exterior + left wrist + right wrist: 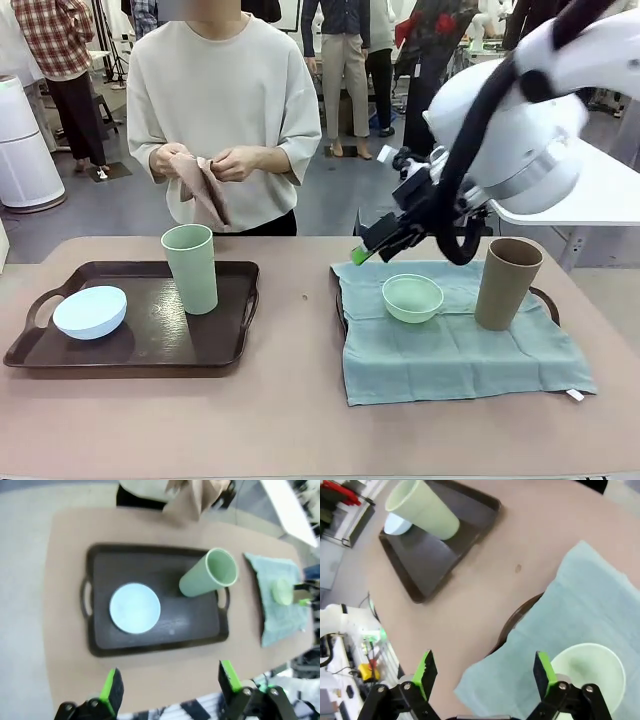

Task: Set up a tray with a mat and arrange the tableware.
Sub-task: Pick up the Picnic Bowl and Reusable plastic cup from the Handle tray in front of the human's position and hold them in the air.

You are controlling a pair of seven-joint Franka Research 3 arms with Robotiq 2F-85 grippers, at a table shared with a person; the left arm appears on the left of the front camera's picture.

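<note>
A dark brown tray (235, 345) at the left holds a pale blue bowl (90, 311) and an upright pale green cup (190, 268). On the right, a teal mat (450, 350) covers a second tray (543, 298); a mint green bowl (412, 297) and a tan cup (508, 283) stand on it. My right gripper (368, 245) hangs open well above the mat's left side, beside the mint bowl (587, 672). High up, well short of the left tray on its near side, my left gripper (170, 685) is open and holds nothing. The blue bowl (135, 608) and green cup (207, 573) lie beyond it.
A person stands at the far side, both hands on a pinkish-brown cloth (203, 190) held above the table edge. Bare tabletop (300, 300) runs between the two trays and along the front. A white table (600, 195) stands behind my right arm.
</note>
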